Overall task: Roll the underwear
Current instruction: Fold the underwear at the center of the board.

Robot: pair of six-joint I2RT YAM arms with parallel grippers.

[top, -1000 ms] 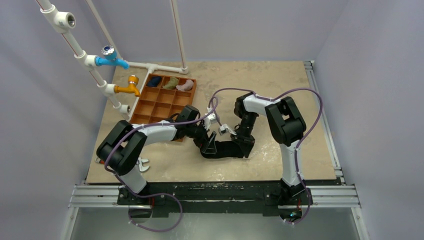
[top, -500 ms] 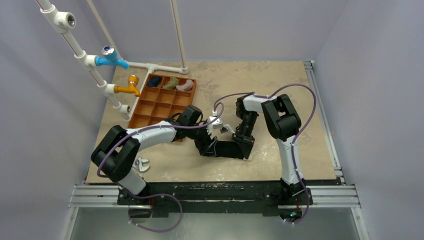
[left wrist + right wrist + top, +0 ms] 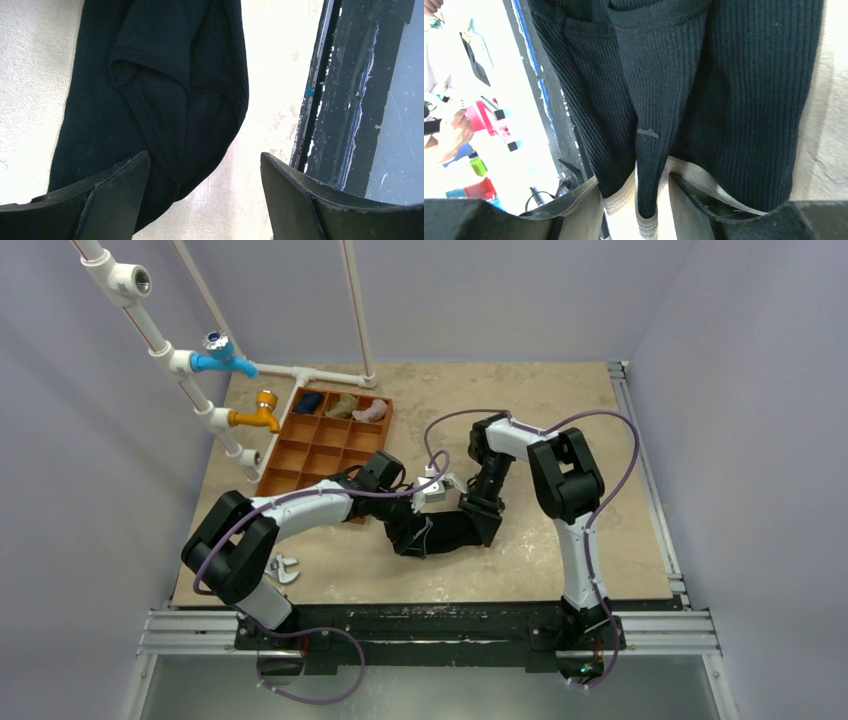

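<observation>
The underwear [image 3: 447, 532] is a black ribbed garment lying bunched on the table between both arms. In the left wrist view it [image 3: 165, 90] lies folded at the upper left. My left gripper [image 3: 408, 537] is open at its left end [image 3: 205, 200]; the left finger [image 3: 107, 195] overlaps the fabric edge, and bare table shows between the jaws. My right gripper [image 3: 480, 517] is opening at the right end of the underwear [image 3: 724, 85], with a fold of black cloth with a pale waistband [image 3: 646, 220] between its fingers.
An orange-brown compartment tray [image 3: 318, 448] stands at the back left, holding dark blue [image 3: 308, 401], olive-green [image 3: 343, 405] and pink [image 3: 370, 411] cloth bundles. White pipes with a blue tap [image 3: 222, 354] and an orange tap [image 3: 258, 412] run along the left. A small metal piece [image 3: 284, 568] lies front left. The table's black front rail [image 3: 350, 90] is close by.
My right gripper has pulled its end of the underwear slightly back and is now opening. My left arm has shifted slightly and stays at the left end.
</observation>
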